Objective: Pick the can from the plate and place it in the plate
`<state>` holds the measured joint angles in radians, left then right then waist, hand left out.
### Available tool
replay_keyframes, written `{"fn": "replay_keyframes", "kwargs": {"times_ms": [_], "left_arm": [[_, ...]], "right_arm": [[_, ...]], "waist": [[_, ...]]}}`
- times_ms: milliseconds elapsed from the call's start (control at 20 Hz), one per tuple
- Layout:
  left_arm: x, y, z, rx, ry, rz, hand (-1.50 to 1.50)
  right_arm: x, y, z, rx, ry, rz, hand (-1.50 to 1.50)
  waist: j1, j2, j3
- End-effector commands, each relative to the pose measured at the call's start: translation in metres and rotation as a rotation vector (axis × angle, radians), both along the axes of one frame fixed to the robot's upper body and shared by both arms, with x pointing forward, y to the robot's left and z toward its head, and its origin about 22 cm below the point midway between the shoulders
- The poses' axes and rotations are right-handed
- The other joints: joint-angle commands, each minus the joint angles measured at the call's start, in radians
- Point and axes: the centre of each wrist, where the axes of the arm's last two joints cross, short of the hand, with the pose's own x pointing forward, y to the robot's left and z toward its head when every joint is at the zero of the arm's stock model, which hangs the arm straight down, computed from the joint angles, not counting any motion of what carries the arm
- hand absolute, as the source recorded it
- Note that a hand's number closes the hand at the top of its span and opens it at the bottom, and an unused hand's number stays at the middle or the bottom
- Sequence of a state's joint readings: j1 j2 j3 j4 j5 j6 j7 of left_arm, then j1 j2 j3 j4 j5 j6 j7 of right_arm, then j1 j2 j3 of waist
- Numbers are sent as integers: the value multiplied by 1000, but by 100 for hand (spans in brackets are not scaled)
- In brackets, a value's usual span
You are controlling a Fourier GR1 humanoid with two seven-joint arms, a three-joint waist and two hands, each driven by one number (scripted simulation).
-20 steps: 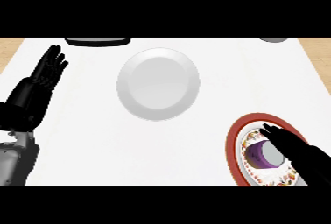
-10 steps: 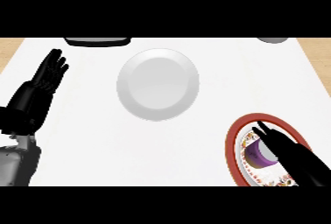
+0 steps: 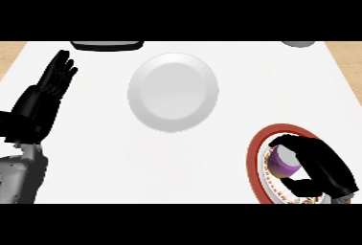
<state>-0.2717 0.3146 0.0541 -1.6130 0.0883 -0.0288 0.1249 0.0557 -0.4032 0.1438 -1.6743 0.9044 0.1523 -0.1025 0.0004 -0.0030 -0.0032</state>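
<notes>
White counter (image 3: 99, 158) carries the can (image 3: 284, 161) on the red-rimmed plate (image 3: 256, 148), right hand (image 3: 320, 165) curled round it; lift straight up before crossing to the white plate (image 3: 173, 92), left hand (image 3: 51, 88) resting spread.

A white counter (image 3: 92, 158) fills most of the view, its top plain and bright. Along its far edge, left of the middle, sits a dark, flat-looking object (image 3: 106, 45) with a grey upper face; only its near part shows, so what it is cannot be told. At the far right edge a grey rounded object (image 3: 300, 43) pokes into view, also cut off. The two stand well apart, one toward each far corner. Beyond the counter, at both top corners, a tan wood-coloured surface (image 3: 13, 50) shows, a wedge at the left and a wider one at the right.
</notes>
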Motion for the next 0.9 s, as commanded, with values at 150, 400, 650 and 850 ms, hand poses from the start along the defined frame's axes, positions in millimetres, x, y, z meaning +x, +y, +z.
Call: {"fn": "replay_keyframes", "kwargs": {"times_ms": [150, 400, 650, 850], "left_arm": [[-4, 6, -13, 17, -14, -10, 0], [4, -20, 6, -9, -10, -52, 0], [-4, 1, -1, 17, -12, -15, 0], [14, -10, 3, 10, 2, -1, 0]], "right_arm": [[44, -39, 7, -47, -121, -156, 150], [80, -103, 23, -229, -9, -435, 150], [124, -109, 39, -141, -99, -342, 150], [131, -66, 61, 18, -196, -202, 150]], "waist": [[12, 7, 4], [38, 16, 5], [18, 7, 4], [-2, 4, 3]]}}
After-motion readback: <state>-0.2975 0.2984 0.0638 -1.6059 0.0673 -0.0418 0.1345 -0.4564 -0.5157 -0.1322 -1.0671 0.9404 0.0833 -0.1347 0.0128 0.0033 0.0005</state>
